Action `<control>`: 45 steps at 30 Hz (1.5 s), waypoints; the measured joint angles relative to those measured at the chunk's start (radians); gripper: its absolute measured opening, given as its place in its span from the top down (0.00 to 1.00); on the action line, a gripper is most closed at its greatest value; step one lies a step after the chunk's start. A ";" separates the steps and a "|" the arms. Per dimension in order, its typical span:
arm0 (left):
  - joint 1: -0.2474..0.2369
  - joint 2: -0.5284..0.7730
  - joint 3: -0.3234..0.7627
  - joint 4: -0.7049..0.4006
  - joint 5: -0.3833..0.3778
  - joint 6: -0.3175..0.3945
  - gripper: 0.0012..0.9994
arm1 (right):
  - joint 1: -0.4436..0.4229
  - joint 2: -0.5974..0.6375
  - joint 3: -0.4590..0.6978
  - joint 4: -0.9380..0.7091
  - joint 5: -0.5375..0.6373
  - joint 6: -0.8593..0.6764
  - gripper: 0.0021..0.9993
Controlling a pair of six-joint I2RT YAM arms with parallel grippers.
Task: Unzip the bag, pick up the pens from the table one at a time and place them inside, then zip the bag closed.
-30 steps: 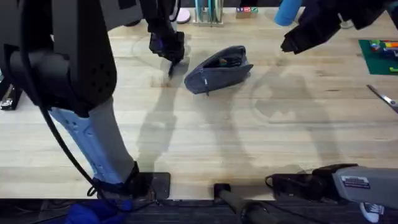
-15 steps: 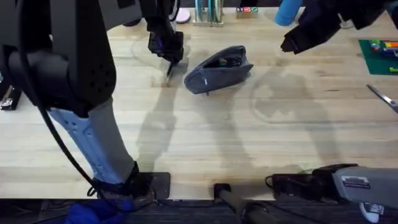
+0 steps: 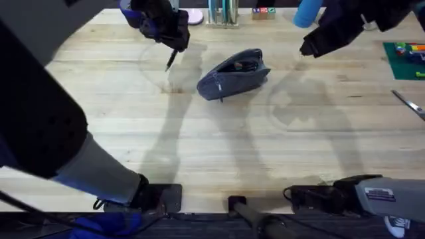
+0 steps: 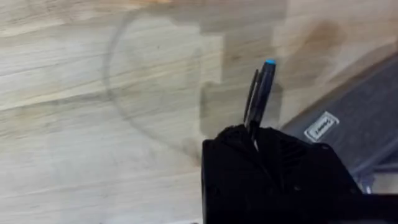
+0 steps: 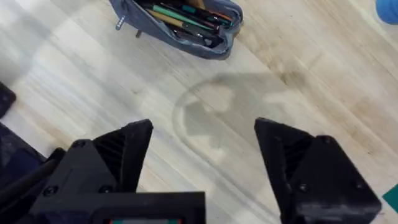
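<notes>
Pen [image 3: 171, 61], clamped tip-down in the left end effector [image 3: 174, 48], hangs left of the unzipped bag [image 3: 233, 74]; the right end effector [image 3: 310, 46] gapes.

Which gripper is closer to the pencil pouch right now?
Left, narrowly. The left gripper, shut on a black pen, hangs up and left of the open pencil pouch. The right gripper, open and empty, hovers farther off to its upper right.

The left gripper [image 3: 171, 41] has lifted the pen [image 3: 170, 61] off the table [image 3: 199, 146].
</notes>
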 joint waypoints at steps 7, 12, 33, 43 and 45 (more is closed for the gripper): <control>0.000 -0.078 0.000 -0.037 0.001 0.046 0.96 | 0.000 0.000 0.000 0.000 0.000 0.000 0.00; 0.000 -0.163 0.000 -0.055 0.044 0.123 0.96 | 0.000 0.000 0.000 0.000 0.000 0.000 0.00; -0.232 -0.244 0.000 0.009 0.188 0.366 0.96 | 0.000 0.000 0.000 -0.016 0.000 0.000 0.00; -0.257 -0.244 0.000 0.125 0.289 0.421 0.96 | 0.000 0.000 0.000 -0.016 0.000 0.000 0.00; -0.257 -0.244 0.000 0.136 0.310 0.426 0.96 | 0.000 0.000 0.000 -0.016 0.000 0.000 0.00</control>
